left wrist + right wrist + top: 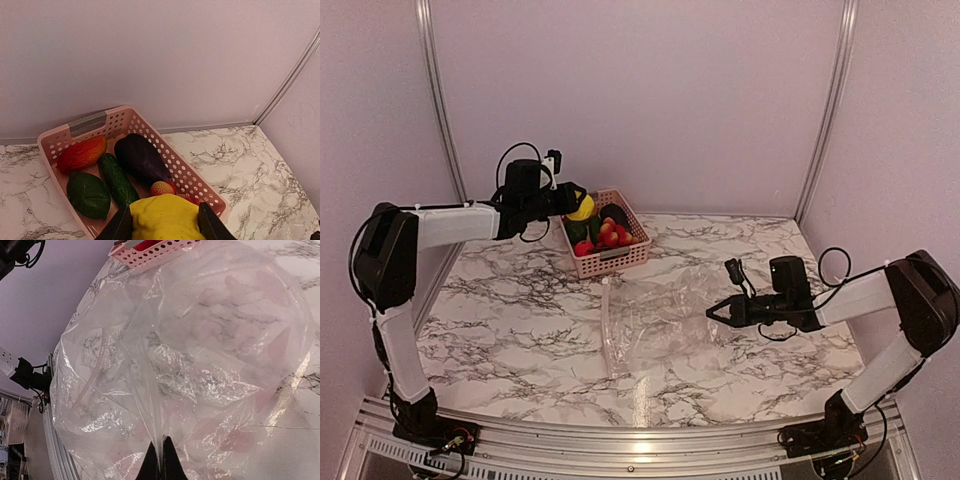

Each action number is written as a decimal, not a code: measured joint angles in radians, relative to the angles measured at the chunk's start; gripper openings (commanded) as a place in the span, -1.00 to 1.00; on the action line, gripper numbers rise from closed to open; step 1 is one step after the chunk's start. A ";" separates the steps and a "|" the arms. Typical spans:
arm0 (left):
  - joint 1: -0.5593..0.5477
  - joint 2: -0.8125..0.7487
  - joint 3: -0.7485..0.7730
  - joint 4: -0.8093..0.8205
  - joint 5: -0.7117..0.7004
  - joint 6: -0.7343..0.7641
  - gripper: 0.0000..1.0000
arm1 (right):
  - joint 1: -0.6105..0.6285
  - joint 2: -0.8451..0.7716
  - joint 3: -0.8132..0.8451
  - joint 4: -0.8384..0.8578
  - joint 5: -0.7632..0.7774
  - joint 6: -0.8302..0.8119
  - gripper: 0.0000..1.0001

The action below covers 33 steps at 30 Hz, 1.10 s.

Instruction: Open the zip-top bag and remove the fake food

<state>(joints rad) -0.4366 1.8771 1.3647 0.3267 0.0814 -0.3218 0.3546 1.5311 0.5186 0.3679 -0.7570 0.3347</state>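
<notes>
Pale lilac walls (640, 100) on three sides, metal posts in the back corners. Marbled table (500, 330) below, both arms reaching in from the 6 o'clock edge.

Zip-top bag (660, 320) lies flat and crumpled near table centre, zip strip (610, 335) along its 9 o'clock side. No toy shows through the film in the overhead or the right wrist view; it looks emptied.

Pink basket (616, 257) sits at 12 o'clock from the bag, near the back wall. In the left wrist view it holds an eggplant (142, 160), a dark green oval fruit (89, 195), a long dark green piece (117, 180), a red-orange fruit (81, 154) and a small pinkish-red round fruit (161, 188).

Left pincer (572, 200) hangs over the basket's 9 o'clock end, jaws part-way apart and clamped on the yellow lumpy fruit (582, 208). The fruit fills the gap between the fingers (209, 226), clear above the basket floor.

Right pincer (713, 311) is at the bag's 3 o'clock edge, jaws pinched tight on a fold of film; the bag (200, 365) fans out from the tips toward 12 o'clock in its wrist view.

Judgement: this is the last transfer, the final toy over the basket. Next move calls for spreading the left jaws to drop the fruit in, aimed at the open patch of floor nearest the pincer. After that the right grip can let go.
</notes>
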 measured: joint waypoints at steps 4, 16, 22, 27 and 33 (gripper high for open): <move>0.011 0.176 0.210 -0.052 0.011 0.019 -0.15 | 0.000 0.000 0.012 -0.020 -0.001 -0.014 -1.00; 0.059 0.517 0.519 -0.153 0.026 0.009 0.49 | 0.000 -0.040 0.041 -0.039 -0.025 -0.040 -1.00; 0.064 0.514 0.528 -0.184 0.041 0.020 0.70 | 0.001 -0.101 0.066 -0.079 -0.027 -0.091 -1.00; 0.061 0.379 0.391 -0.186 0.080 0.033 0.70 | 0.017 -0.166 0.109 -0.146 -0.012 -0.156 -1.00; 0.014 0.068 0.227 -0.172 0.192 0.085 0.66 | 0.090 -0.240 0.169 -0.241 0.043 -0.237 -1.00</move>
<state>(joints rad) -0.4229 1.9453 1.5921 0.1543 0.2733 -0.2367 0.4446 1.2911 0.6872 0.1268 -0.7139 0.0982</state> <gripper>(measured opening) 0.839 0.002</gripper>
